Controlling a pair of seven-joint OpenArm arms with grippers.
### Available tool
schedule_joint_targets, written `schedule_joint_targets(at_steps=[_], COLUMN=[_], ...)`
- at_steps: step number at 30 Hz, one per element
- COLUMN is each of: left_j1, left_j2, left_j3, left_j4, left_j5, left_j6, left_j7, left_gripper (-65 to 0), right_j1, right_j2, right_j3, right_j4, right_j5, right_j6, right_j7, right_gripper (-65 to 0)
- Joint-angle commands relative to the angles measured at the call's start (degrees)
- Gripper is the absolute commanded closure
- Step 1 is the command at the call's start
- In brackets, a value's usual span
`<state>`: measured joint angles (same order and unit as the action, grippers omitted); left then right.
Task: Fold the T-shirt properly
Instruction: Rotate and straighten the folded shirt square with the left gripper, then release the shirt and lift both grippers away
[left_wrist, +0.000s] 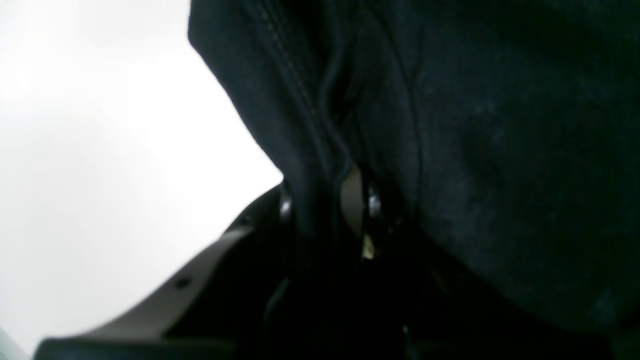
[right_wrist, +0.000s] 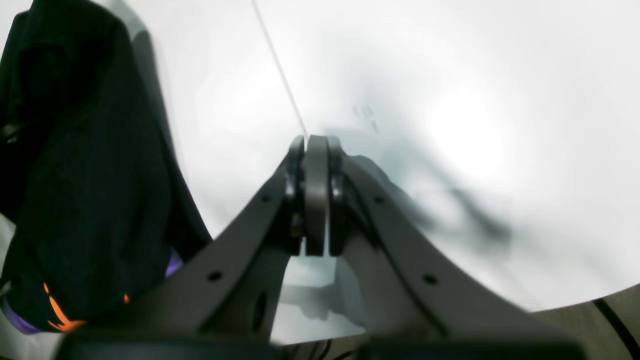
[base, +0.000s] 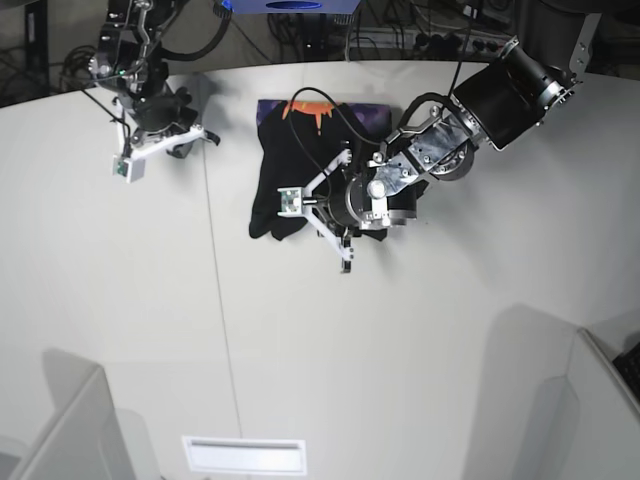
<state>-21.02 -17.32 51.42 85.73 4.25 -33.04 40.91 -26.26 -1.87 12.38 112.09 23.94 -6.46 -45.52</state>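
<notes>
The black T-shirt (base: 300, 160) lies bunched at the far middle of the white table (base: 300, 350), its orange and purple print (base: 312, 114) at the far edge. My left gripper (base: 291, 201) is over the shirt's near part, shut on a stitched fold of the T-shirt (left_wrist: 320, 150) that runs between its fingers (left_wrist: 285, 206). My right gripper (right_wrist: 315, 145) is shut with nothing in it, above bare table beside the shirt. In the right wrist view the T-shirt (right_wrist: 90, 175) stands at the left edge. In the base view the right gripper (base: 126, 168) is far left.
A thin seam (base: 215, 300) runs along the table from far to near. Cables and equipment (base: 300, 20) sit behind the far edge. Grey panels (base: 70, 430) rise at the near left and near right corners (base: 590, 400).
</notes>
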Motion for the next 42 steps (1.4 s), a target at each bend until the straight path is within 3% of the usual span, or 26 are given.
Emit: schedule_joint_targets(at_steps=[1, 3, 8, 11, 15, 18, 24, 28, 31, 34, 36, 39, 42], left_j1=[-1.36, -2.24, -3.82, -5.05, -6.54, -7.42, -7.34, -0.74, 7.08, 15.78, 21.41, 28.27, 32.31], left_j2=[-0.13, -0.13, -0.13, -0.04, 0.13, -0.13, 0.22, -0.22, -0.13, -0.22, -0.22, -0.22, -0.13], left_j3=[-0.56, -0.56, -0.56, -0.65, -0.65, -1.62, -10.14, -17.18, -25.7, -33.35, -38.72, -46.36, -51.02], left_j4=[0.46, 0.64, 1.08, 1.08, 1.87, 6.44, 20.07, 28.42, 28.86, 28.86, 28.86, 28.86, 28.86], left_j5=[0.36, 0.36, 0.36, 0.36, 0.28, 0.28, -0.25, -0.25, -0.16, -0.16, -0.16, -0.25, -0.25], left_j6=[0.29, 0.29, 0.29, 0.29, 0.29, 0.29, 0.2, 0.2, 0.2, 0.2, 0.2, 0.29, 0.29], left_j7=[0.11, 0.11, 0.11, 0.11, 0.11, 0.28, 9.6, 10.39, 7.75, -2.62, -10.71, -19.5, -22.4], left_gripper=[0.0, -0.3, -40.6, -56.8, -63.5, -63.2, -63.2, -63.0, -61.7, -47.9, -31.9, -1.6, 0.0], right_j1=[-0.24, -0.77, -1.65, -1.83, -2.35, -2.53, -2.09, -2.0, -2.18, -3.76, -4.82, -6.4, -7.54], right_j2=[0.33, 0.33, 0.33, 0.33, 0.42, 0.51, 0.51, 0.51, 0.51, 1.03, 2.09, 2.35, 3.67], right_j3=[0.06, -0.03, -0.03, -0.03, -0.03, -0.03, -0.12, -0.12, -0.21, -0.21, -0.21, -0.12, 0.06], right_j4=[0.92, 0.92, 0.92, 0.92, 0.92, 0.92, 0.83, 1.09, 1.45, 1.62, 1.8, 1.97, 1.97], right_j5=[0.36, 0.45, 0.54, 0.54, 0.54, 0.45, 0.45, 0.54, 0.28, 0.1, 0.1, 0.1, 0.01], right_j6=[0.35, 0.35, 0.44, 0.44, 0.44, 0.44, 0.44, 0.52, 0.61, 4.57, 7.47, 11.78, 14.06], right_j7=[0.73, 0.9, 0.99, 0.99, 0.99, 0.99, 0.9, 1.08, 2.48, 8.2, 11.45, 15.06, 17.78], right_gripper=[0.0, 0.0, 0.0, 0.0, 0.0, 0.0, 0.0, 0.0, 0.0, 0.0, 0.0, 0.0, 0.0])
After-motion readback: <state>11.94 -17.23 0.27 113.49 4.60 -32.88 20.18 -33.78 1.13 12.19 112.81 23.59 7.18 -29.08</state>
